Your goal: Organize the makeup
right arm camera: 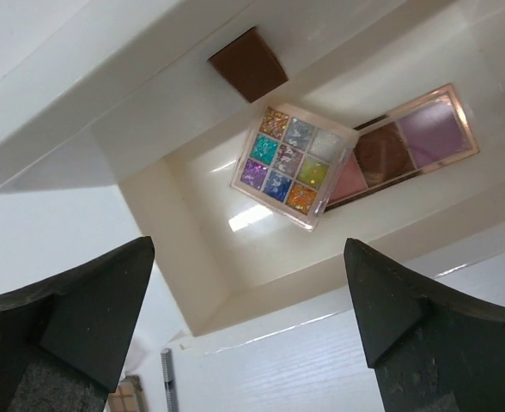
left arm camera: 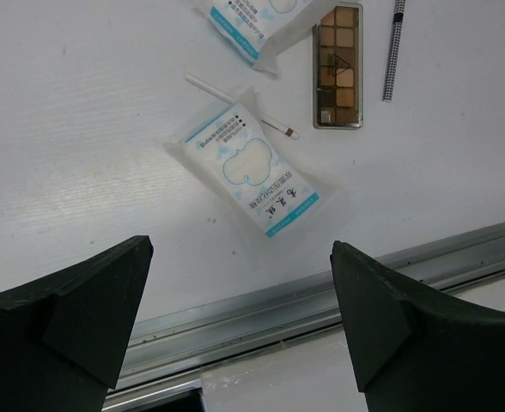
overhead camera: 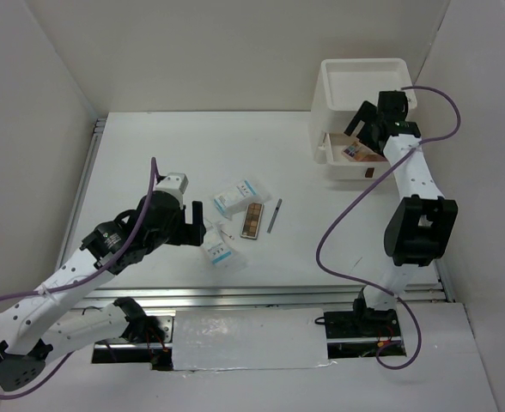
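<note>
**Two wide-open, empty grippers: loose items at frame centre, palettes in the drawer**

In the left wrist view, the left gripper (left arm camera: 240,249) hangs above the near sachet (left arm camera: 252,167), which lies flat at frame centre. Its jaws are spread wide and touch nothing. We judge that fingers closing on the sachet could skate over its flat film and shove it. That would drag the thin white applicator (left arm camera: 227,96) lying against its upper corner. A second sachet (left arm camera: 248,21), the brown palette (left arm camera: 337,64) and the grey pencil (left arm camera: 393,51) lie along the upper edge. The right gripper (right arm camera: 248,249), likewise wide and empty, hovers over the open drawer (right arm camera: 175,215). Inside, the multicoloured palette (right arm camera: 294,165) overlaps a pink palette (right arm camera: 407,142).
</note>
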You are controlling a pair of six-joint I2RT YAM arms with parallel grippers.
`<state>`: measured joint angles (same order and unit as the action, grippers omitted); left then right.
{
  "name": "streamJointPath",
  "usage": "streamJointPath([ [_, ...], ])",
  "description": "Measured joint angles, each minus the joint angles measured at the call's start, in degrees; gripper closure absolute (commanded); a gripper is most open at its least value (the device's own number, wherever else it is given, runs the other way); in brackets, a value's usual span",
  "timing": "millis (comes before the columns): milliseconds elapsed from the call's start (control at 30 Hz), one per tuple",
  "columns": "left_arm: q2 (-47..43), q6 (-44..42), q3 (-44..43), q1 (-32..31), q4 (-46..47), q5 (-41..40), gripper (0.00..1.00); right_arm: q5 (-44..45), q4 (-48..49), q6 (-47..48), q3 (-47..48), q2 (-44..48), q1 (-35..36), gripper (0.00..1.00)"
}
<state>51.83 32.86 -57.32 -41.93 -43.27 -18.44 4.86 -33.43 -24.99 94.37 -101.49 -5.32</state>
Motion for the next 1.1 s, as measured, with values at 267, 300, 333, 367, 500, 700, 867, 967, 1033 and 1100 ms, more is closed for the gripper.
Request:
streamJointPath([
  [267, -0.63, 1.97, 0.00, 1.20, -1.60, -4.72, 0.01, 3.32, -0.94, 2.36, 0.09, 0.72, 16.98, 0.00],
  [300, -0.90, 2.69, 0.00, 1.84, -2.27, -6.40, 0.01, 4.15, -0.83, 2.32, -0.04, 0.72, 21.94, 0.01],
  [333, -1.20, 3.67, 0.00, 2.45, -3.06, -7.96, 0.01, 4.92, -0.72, 2.27, -0.33, 0.72, 25.64, 0.02],
  [367, -1.55, 5.09, -0.02, 3.13, -4.24, -10.51, 0.00, 5.42, -0.31, 2.05, -1.01, 0.72, 29.79, 0.05],
  [500, -3.78, 7.89, -0.02, 4.39, -6.71, -15.13, 0.01, 6.01, 0.26, -0.04, -5.66, 0.42, 42.05, 0.06],
  [700, -6.69, 8.98, -0.02, 4.92, -7.34, -17.35, 0.01, 10.73, -1.36, -4.24, -6.67, -6.19, 47.67, 0.01],
  [867, -6.19, 9.14, -0.02, 5.29, -7.34, -17.29, 0.01, 12.52, -2.14, -6.78, -6.75, -11.69, 49.37, 0.00],
  [967, -5.73, 9.11, -0.02, 5.33, -7.32, -17.07, 0.01, 11.91, -1.77, -7.61, -7.91, -13.09, 50.03, 0.00],
  [1033, -5.84, 9.09, -0.02, 5.33, -7.30, -16.87, 0.01, 11.06, -1.57, -8.07, -8.68, -13.62, 50.36, 0.01],
  [1100, -5.84, 9.07, -0.02, 5.40, -7.28, -16.68, 0.01, 10.56, -1.33, -8.41, -8.96, -14.36, 50.53, 0.02],
])
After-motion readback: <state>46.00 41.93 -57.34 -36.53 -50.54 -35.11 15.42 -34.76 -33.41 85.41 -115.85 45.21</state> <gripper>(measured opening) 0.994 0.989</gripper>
